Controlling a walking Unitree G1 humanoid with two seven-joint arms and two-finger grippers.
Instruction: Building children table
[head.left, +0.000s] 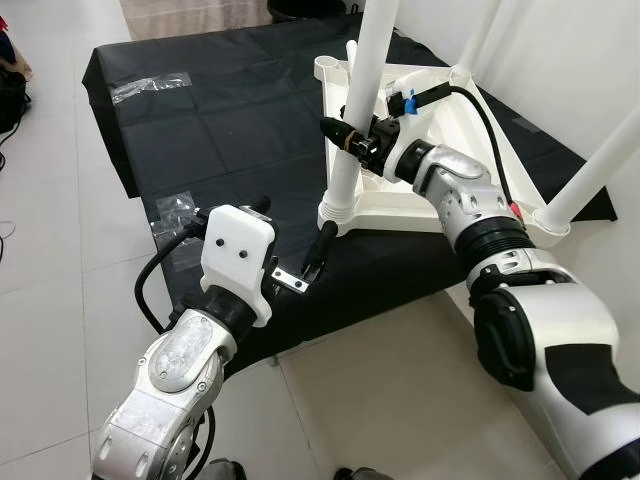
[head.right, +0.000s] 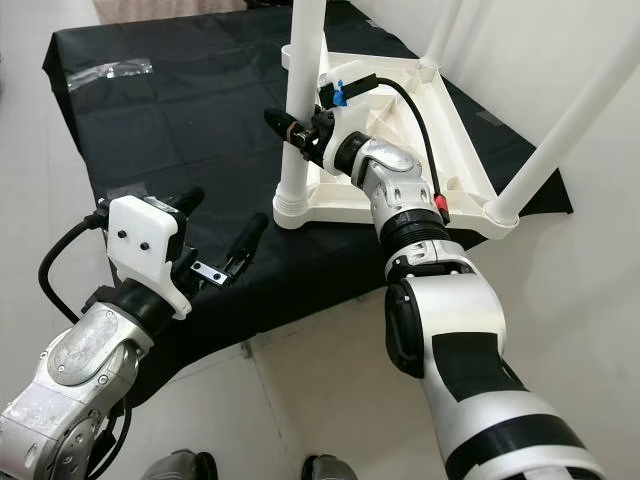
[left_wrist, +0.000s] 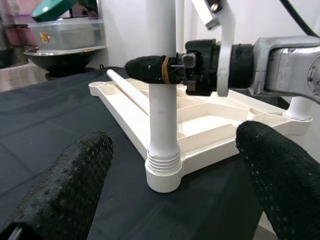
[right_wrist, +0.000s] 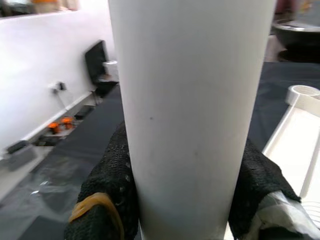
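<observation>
A white children's table top (head.left: 430, 205) lies upside down on a black cloth (head.left: 230, 130). A white leg (head.left: 362, 100) stands upright in its near-left corner socket (left_wrist: 163, 172). My right gripper (head.right: 290, 130) is shut on this leg a little above the socket. In the right wrist view its fingers (right_wrist: 112, 175) press on both sides of the leg (right_wrist: 190, 110). My left gripper (head.left: 290, 230) hovers open over the cloth's front edge, pointing at the leg's base. Its fingertips (left_wrist: 65, 185) stand wide apart and hold nothing.
Two more white legs (head.left: 600, 170) (head.left: 480, 30) stand in other corners. A loose white rod (left_wrist: 127, 90) lies in the table top. Clear plastic bags (head.left: 150, 85) (head.left: 175, 210) lie on the cloth. Pale tiled floor (head.left: 400, 390) surrounds the cloth.
</observation>
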